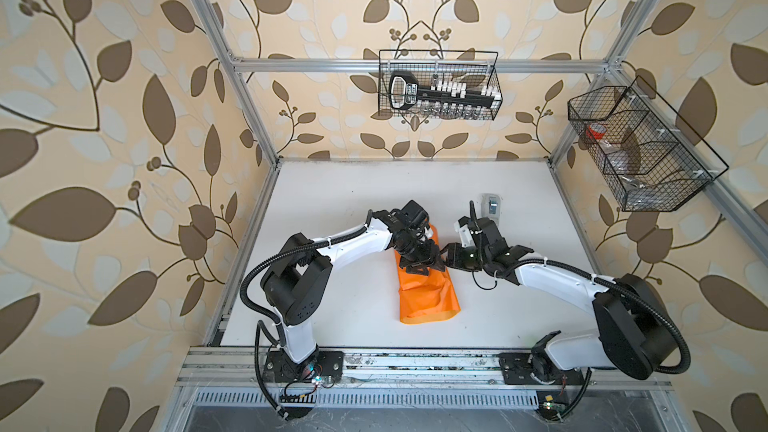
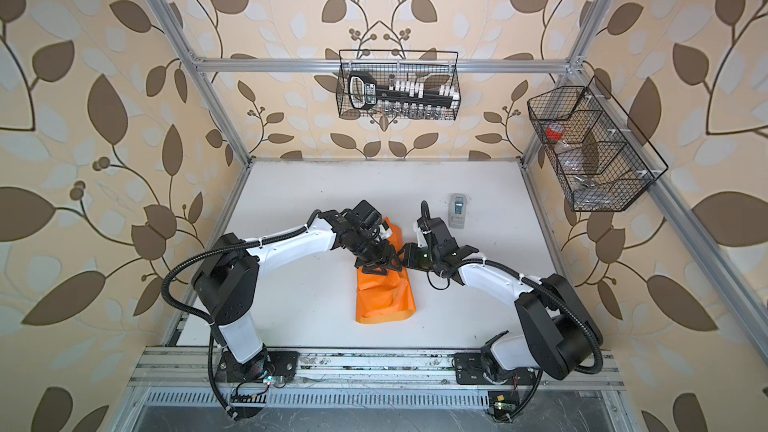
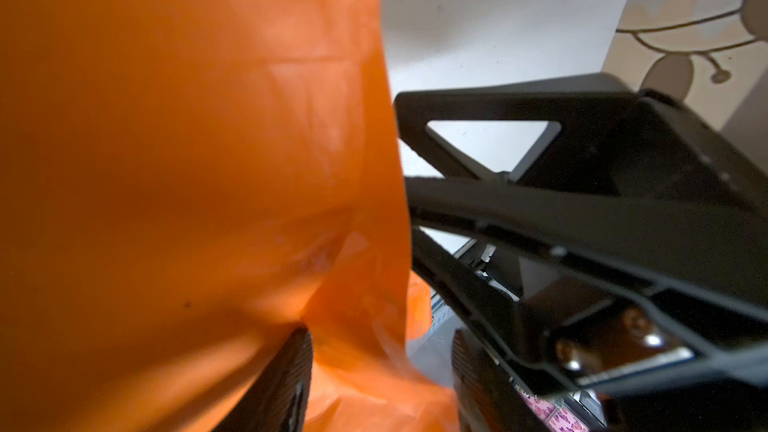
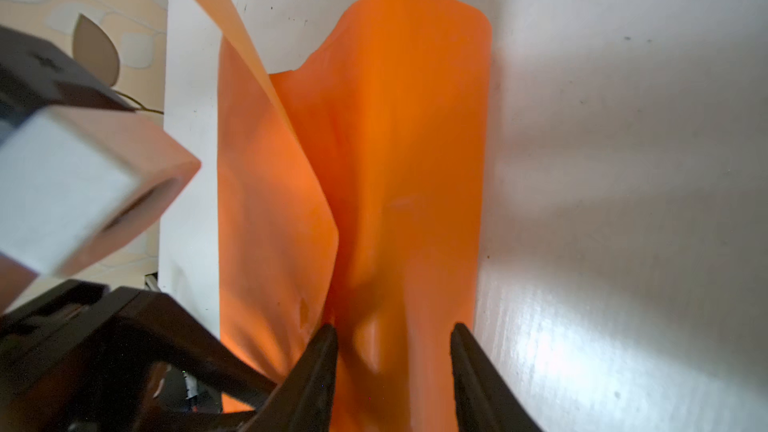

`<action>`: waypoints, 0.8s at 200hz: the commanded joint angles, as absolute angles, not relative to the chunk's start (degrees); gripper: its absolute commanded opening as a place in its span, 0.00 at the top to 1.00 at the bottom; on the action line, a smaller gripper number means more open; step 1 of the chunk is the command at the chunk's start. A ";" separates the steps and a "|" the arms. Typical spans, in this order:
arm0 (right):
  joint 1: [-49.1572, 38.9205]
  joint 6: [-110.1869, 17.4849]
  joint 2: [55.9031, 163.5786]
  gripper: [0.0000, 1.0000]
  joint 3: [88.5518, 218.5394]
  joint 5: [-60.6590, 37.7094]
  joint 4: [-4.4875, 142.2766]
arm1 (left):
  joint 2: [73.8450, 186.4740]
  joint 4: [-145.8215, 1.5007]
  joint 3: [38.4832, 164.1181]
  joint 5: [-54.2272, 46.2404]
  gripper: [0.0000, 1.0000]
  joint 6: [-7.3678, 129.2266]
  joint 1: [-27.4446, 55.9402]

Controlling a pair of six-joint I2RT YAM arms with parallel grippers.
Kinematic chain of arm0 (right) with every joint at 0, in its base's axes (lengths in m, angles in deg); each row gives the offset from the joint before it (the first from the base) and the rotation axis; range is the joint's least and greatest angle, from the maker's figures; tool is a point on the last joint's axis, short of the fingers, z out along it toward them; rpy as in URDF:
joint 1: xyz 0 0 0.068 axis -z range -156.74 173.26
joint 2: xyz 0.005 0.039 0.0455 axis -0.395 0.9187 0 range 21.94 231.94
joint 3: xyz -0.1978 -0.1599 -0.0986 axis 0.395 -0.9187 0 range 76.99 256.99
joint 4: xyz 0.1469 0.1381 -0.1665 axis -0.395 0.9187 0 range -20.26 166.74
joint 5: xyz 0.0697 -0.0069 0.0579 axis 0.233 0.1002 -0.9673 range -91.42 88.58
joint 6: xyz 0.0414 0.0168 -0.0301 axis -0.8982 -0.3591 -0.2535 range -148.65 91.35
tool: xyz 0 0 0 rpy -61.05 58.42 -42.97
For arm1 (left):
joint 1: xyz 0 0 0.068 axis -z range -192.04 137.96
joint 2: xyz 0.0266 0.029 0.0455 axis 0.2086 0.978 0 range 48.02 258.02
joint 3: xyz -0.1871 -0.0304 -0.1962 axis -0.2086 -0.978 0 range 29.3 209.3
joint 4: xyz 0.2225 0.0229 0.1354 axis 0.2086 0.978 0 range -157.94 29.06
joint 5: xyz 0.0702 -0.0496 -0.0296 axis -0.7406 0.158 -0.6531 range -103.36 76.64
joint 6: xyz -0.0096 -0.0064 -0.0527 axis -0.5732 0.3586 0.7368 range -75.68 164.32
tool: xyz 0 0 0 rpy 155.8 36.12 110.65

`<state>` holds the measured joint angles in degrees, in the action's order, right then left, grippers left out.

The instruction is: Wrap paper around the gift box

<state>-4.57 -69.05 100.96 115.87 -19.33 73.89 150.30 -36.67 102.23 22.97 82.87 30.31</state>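
Two sets of fingers meet near the middle of the paper's length. Left fingers [image 3: 286,384] stand apart, with a loose flap between them and nothing pinched. Right fingers [image 4: 316,376] straddle a ridge; squeezing or not, cannot tell.

Risk: the raised flap is untaped, so it likely springs back and the roll opens. The thin sheet may tear if dragged.

Paper: bright orange, glossy, creased, rolled into a long bundle on the surface [image 1: 340,209]. Gift box hidden, presumably inside.
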 commanded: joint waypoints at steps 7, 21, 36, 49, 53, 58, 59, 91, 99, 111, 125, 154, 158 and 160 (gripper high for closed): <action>-0.96 -69.44 96.69 0.48 114.00 -22.97 75.78 | 153.83 -38.05 98.65 21.12 0.42 83.32 31.38; -0.21 -68.73 95.86 0.44 114.31 -23.63 75.98 | 153.93 -38.36 98.38 21.22 0.41 83.35 31.40; -0.29 -68.01 97.04 0.43 115.66 -24.87 76.46 | 154.01 -38.74 98.16 21.33 0.41 83.36 31.47; -0.27 -68.00 98.69 0.44 116.31 -25.89 76.03 | 154.31 -39.00 98.12 21.61 0.42 83.48 31.40; -0.31 -68.07 99.10 0.44 116.36 -26.24 75.72 | 154.31 -39.09 98.10 21.68 0.42 83.44 31.43; -0.38 -68.03 99.62 0.44 116.50 -26.50 75.28 | 154.29 -39.26 98.12 21.79 0.42 83.48 31.39; -0.42 -67.98 99.72 0.44 116.52 -26.57 75.19 | 154.29 -39.27 98.12 21.79 0.42 83.50 31.43; -0.64 -67.11 103.59 0.45 117.87 -27.78 73.91 | 154.20 -39.34 98.20 21.90 0.44 83.52 31.44; -0.85 -66.83 104.67 0.46 118.27 -28.33 73.81 | 154.29 -39.25 98.30 21.88 0.44 83.44 31.48; -1.35 -66.45 105.46 0.46 118.62 -28.51 73.70 | 154.36 -39.21 98.38 21.88 0.44 83.37 31.46; -2.06 -66.45 105.78 0.45 118.67 -28.34 73.20 | 154.45 -39.25 98.38 21.86 0.44 83.39 31.46; -3.04 -66.11 107.32 0.47 118.68 -26.96 73.26 | 154.66 -39.45 98.47 21.96 0.45 83.44 31.42; -3.04 -66.09 107.53 0.48 118.53 -26.80 73.22 | 154.63 -39.42 98.53 21.97 0.45 83.43 31.40; -3.02 -66.09 107.61 0.48 118.43 -26.71 73.21 | 154.69 -39.41 98.55 21.97 0.45 83.43 31.43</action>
